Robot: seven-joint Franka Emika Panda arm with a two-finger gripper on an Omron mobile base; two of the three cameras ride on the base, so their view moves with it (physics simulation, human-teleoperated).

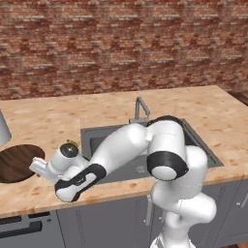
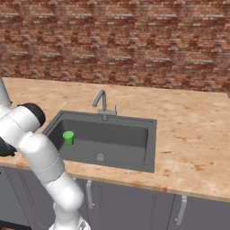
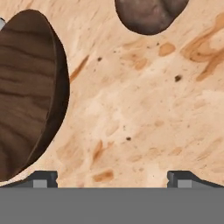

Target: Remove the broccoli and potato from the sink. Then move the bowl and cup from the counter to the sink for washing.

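My gripper point(image 3: 113, 179) is open and empty, low over the counter point(image 3: 144, 113). Its left fingertip point(image 3: 43, 178) is close to the rim of the dark wood-grain bowl point(image 3: 26, 87). The brown potato point(image 3: 148, 15) lies on the counter farther ahead. In the left base view the gripper point(image 1: 35, 169) sits at the right edge of the bowl point(image 1: 14, 162), left of the sink point(image 1: 92, 133). A bit of yellow-green broccoli point(image 1: 72, 143) peeks out behind the wrist by the sink's left rim. The green cup point(image 2: 68, 137) stands upright in the sink point(image 2: 134, 134).
A grey faucet point(image 2: 102, 103) rises at the sink's back edge, and a round drain point(image 2: 100, 157) marks the basin floor. A tall pale vessel point(image 1: 2, 128) stands behind the bowl at the far left. A brick wall backs the counter point(image 1: 48, 116).
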